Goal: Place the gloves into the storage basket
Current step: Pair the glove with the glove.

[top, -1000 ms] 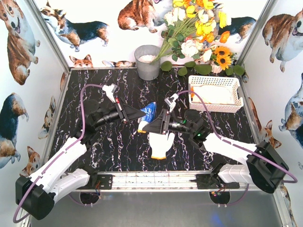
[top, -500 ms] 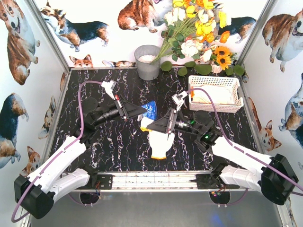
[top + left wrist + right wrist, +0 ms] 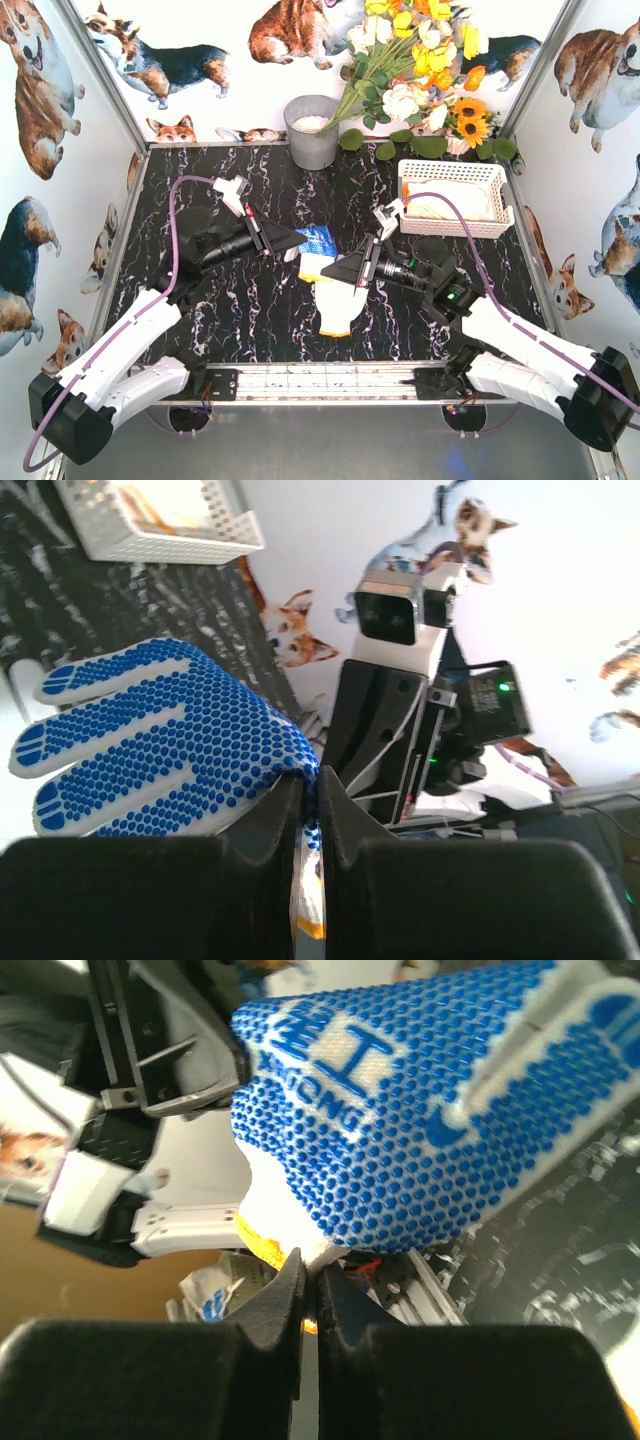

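Gloves are the things to look at. One blue glove (image 3: 318,240) with little blue dots is in the middle of the surface (image 3: 220,310), between the two arms. Both arms hold it at once. The left end effector (image 3: 308,780) has its two fingers pressed together on the edge of the blue glove, near the palm. The right end effector (image 3: 310,1260) has its fingers pressed together too, and they pinch the white part of the same glove, close to its yellow cuff edge. In the left wrist view the glove's fingers are spread out flat and point toward the left.

Just near of the blue glove, a white glove (image 3: 338,305) lies flat on the surface. Its cuff has a yellow edge and points to the near side. No end effector touches it.

The storage basket (image 3: 455,226) is white with holes in its sides. It sits at the far right of the surface, well apart from the blue glove. Pale gloves in the basket (image 3: 445,203) lie inside it.

A grey bucket (image 3: 312,132) stands at the far edge, left of the basket. Flowers (image 3: 415,60), yellow, white and orange, are right of the bucket, behind the basket.
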`<state>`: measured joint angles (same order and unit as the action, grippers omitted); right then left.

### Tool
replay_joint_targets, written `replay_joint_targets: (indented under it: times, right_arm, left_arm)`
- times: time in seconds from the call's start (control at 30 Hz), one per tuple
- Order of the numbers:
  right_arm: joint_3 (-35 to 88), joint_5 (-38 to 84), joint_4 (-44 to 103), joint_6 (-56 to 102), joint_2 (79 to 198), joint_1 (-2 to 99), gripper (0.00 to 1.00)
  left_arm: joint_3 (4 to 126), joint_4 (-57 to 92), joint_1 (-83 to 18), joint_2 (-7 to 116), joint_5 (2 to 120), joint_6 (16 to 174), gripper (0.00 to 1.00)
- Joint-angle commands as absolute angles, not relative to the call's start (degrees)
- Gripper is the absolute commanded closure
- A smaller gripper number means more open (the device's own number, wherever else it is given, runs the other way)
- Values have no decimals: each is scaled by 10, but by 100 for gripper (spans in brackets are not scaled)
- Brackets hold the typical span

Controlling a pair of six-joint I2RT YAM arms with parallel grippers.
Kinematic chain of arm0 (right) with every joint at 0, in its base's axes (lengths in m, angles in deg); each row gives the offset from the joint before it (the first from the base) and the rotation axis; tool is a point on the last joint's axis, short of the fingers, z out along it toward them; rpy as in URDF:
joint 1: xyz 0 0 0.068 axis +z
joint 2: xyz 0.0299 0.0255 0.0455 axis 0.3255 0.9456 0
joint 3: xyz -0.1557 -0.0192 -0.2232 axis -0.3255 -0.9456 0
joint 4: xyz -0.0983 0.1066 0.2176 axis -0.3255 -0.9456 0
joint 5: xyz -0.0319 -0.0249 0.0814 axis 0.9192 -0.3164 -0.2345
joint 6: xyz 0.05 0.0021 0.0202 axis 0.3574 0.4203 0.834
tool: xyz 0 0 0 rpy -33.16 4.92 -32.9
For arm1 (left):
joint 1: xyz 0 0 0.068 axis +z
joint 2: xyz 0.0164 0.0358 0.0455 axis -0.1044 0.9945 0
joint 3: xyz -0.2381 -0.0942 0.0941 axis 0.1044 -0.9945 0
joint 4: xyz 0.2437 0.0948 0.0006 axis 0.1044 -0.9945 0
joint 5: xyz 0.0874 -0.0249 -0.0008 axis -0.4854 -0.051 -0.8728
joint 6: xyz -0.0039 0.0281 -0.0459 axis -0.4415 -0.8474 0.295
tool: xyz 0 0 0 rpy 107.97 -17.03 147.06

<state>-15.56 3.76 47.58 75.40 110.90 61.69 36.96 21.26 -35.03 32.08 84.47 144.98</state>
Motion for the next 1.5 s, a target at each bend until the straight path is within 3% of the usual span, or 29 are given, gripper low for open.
replay_joint_targets:
  times: [0.0,0.27,0.67,0.93,1.27,1.47]
  right_arm:
    - [-114,108,306,720,1088,618,100]
    - [-120,163,202,718,1100,595,100]
    - [-50,172,131,625,1120,513,100]
    - [-113,166,138,637,1144,513,100]
    - [-160,113,145,677,1153,516,100]
    - [-175,96,151,691,1161,526,100]
  left_arm:
    - [367,134,-354,335,789,1400,100]
    - [353,155,-376,429,768,1371,100]
    - [518,164,-407,613,738,1246,100]
    - [469,213,-423,703,742,1241,100]
    - [436,209,-448,718,718,1258,100]
    - [396,203,-453,679,702,1272,78]
